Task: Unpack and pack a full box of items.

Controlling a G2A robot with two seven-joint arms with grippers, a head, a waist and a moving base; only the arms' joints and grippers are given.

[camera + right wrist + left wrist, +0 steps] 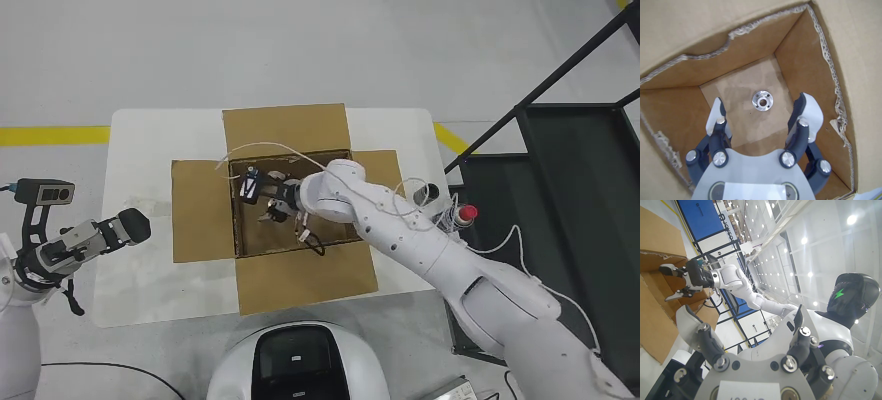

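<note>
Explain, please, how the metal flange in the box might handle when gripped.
The metal flange looks rigid and probably heavy for its size, being solid machined metal. Its polished surface may slip between the fingers. Lying flat, it seems unlikely to roll.

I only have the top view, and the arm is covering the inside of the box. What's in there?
Observer: One round metal flange lies flat on the floor of the box.
Operator: Is the right gripper holding it?
Observer: No. The right gripper is open, above the flange and not touching it.
Operator: And the left gripper, is it carrying anything?
Observer: The left gripper is open too, with nothing between its fingers.
</note>
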